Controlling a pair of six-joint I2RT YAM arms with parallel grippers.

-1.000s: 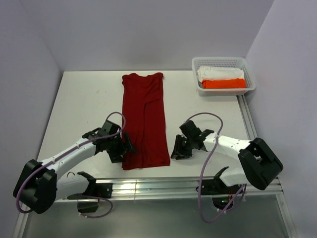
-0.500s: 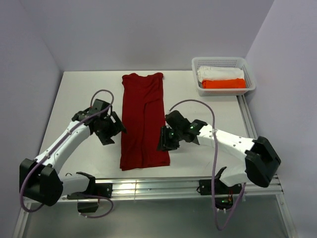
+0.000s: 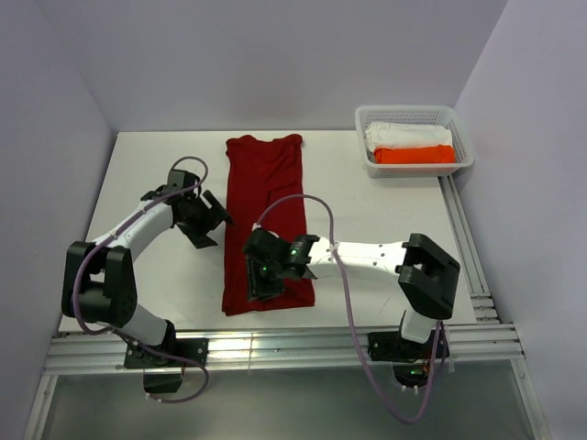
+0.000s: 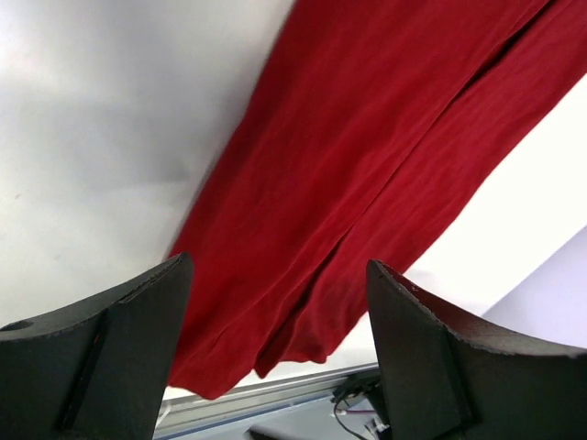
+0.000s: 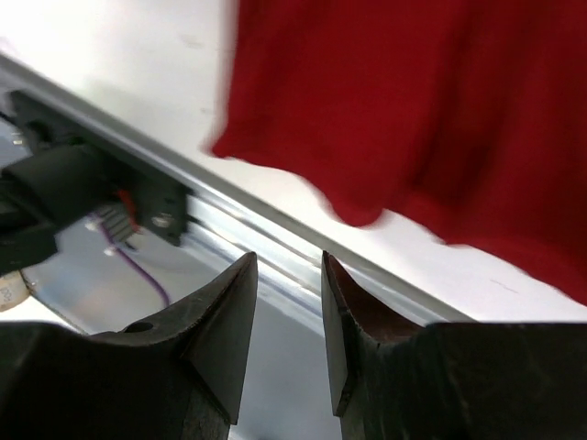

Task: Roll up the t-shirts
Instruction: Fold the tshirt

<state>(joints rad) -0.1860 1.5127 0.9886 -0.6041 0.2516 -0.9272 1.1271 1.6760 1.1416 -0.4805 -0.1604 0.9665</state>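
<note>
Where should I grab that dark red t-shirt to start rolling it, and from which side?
Take the t-shirt by its near hem, one corner each side, coming in low from the near side. It lies flat as a long narrow strip running away, so that short free edge probably lifts and rolls easiest.

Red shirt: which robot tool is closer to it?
Right. The right tool hangs over the shirt, above its near end. The left tool is beside the shirt's left edge, just off the cloth.
</note>
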